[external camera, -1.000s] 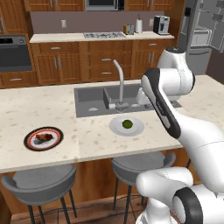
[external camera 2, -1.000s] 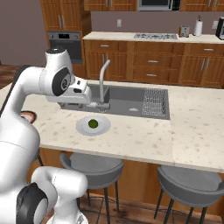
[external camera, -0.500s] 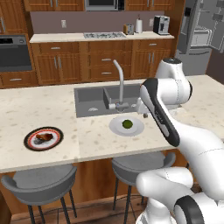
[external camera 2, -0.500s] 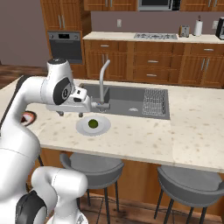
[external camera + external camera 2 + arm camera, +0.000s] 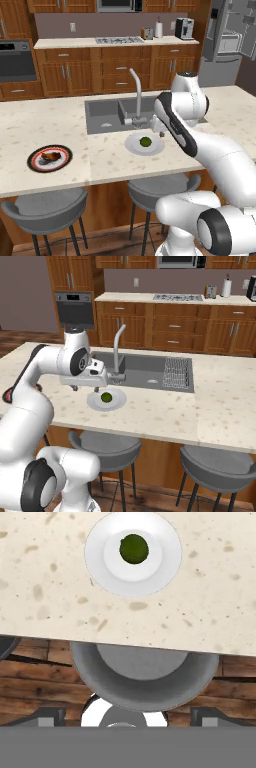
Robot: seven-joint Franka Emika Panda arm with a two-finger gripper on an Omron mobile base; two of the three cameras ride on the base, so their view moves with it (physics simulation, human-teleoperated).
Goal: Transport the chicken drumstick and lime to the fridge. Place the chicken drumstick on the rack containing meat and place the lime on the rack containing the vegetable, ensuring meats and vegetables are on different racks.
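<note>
While reaching from the left base view: lime [image 5: 145, 141] on white plate [image 5: 134, 145], drumstick [image 5: 49, 157] well apart on dark plate [image 5: 35, 162], fridge [image 5: 231, 40] far right. Right base view: pincer [image 5: 85, 389] wide, beside lime. Hand view: lime off-center toward top; best centered before descending, then closed gently across its widest part.

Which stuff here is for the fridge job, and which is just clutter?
Job:
lime on white plate
drumstick on dark plate
fridge, door open

Clutter:
sink
faucet
stools
paper towel roll
coffee maker
</note>
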